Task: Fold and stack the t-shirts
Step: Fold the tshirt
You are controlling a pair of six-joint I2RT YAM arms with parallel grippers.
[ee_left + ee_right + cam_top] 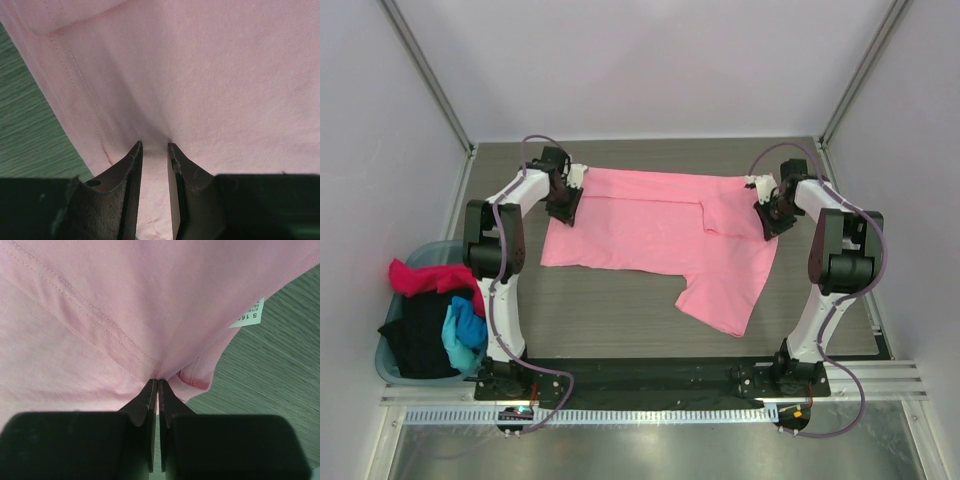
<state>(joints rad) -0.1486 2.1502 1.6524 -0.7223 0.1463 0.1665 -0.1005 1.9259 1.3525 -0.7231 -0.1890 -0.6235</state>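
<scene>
Two pairs of fingers (125, 175); pink t-shirt (650, 230) between

T-shirts: 4 counted.
- 1 pink t-shirt (650, 230), on the table (620, 320), right of the basket (425, 248).
- 3 heaped in the basket: 1 magenta t-shirt (425, 277), 1 black t-shirt (420, 335), 1 blue t-shirt (466, 330). Any more underneath: cannot tell.

Baskets: 1. Tables: 1. White label (248, 315): 1.
Arms: 2, namely left arm (503, 300) and right arm (825, 300).
Grippers: 2, namely left gripper (155, 146) and right gripper (158, 382).
</scene>
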